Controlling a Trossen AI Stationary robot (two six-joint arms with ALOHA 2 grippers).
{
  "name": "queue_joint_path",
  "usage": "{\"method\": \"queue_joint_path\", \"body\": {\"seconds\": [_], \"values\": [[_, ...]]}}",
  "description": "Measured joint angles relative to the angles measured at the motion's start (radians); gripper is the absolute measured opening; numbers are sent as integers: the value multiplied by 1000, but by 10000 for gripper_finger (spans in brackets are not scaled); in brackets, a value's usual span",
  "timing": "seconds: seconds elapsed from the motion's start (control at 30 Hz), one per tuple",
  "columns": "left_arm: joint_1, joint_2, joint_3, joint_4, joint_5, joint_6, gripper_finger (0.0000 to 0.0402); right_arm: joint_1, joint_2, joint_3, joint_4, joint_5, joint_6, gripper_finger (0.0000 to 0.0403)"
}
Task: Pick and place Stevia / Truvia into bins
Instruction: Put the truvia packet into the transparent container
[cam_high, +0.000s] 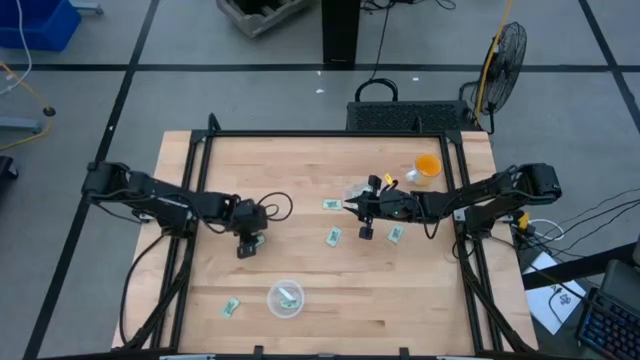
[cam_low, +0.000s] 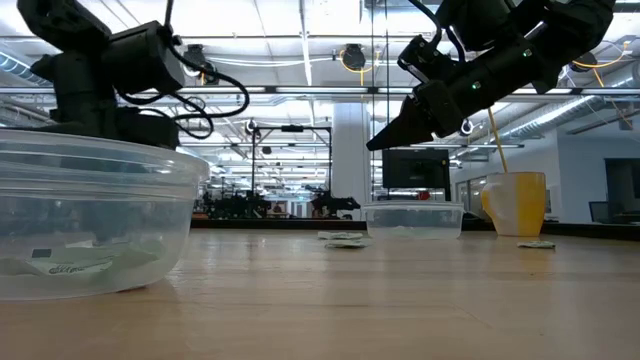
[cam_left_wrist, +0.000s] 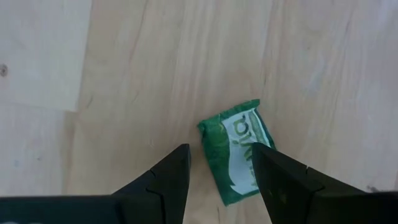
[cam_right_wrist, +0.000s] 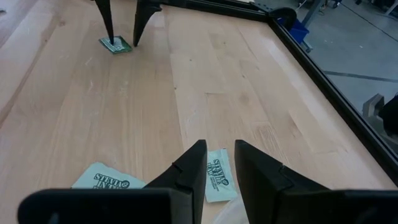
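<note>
The left gripper (cam_left_wrist: 217, 168) is hovering with fingers spread over a green packet (cam_left_wrist: 237, 155) at the table's nine o'clock, lining up a pinch. The right gripper (cam_right_wrist: 219, 167), also spread, is hanging above another packet (cam_right_wrist: 219, 177) near centre.

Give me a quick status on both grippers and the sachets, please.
Left gripper open, low over a green sachet. Right gripper open above another sachet. Two sachets in near bowl. Nothing in the way.
</note>
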Motion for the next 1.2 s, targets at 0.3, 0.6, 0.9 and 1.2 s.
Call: {"method": "queue_joint_path", "body": {"seconds": [0.3, 0.6, 0.9, 1.2], "values": [[-25, 1, -6, 10, -34, -4, 160, 0, 0, 0, 0, 0, 0, 75], [-30, 3, -8, 25, -39, -64, 85, 0, 0, 0, 0, 1, 0, 75], [-31, 7, -11, 138, -30, -63, 53, 0, 0, 0, 0, 2, 0, 75], [-31, 7, -11, 195, 26, -66, 21, 0, 0, 1, -2, 1, 0, 75]]}}
